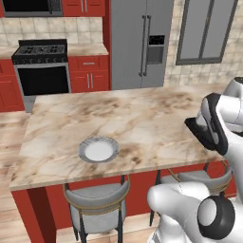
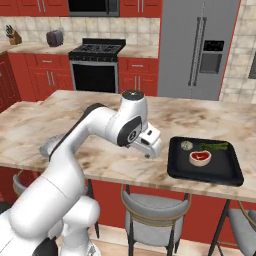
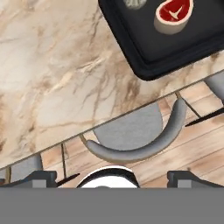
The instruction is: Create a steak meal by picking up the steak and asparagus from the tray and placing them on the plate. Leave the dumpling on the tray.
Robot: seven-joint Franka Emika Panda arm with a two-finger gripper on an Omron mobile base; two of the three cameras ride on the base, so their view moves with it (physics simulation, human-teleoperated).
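Three items on tray (image 2: 175, 172), table's right end: steak (image 2: 200, 157), asparagus (image 2: 215, 146), dumpling (image 2: 186, 145). Plate (image 1: 98, 150) empty, well apart. Tool (image 2: 149, 152) beside tray, fingers apart, holding nothing. Steak likely soft, slippery; grip across its fat rim.

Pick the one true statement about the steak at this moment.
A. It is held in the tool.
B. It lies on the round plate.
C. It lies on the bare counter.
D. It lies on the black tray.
D: the steak rests on the tray, beside the dumpling and asparagus.
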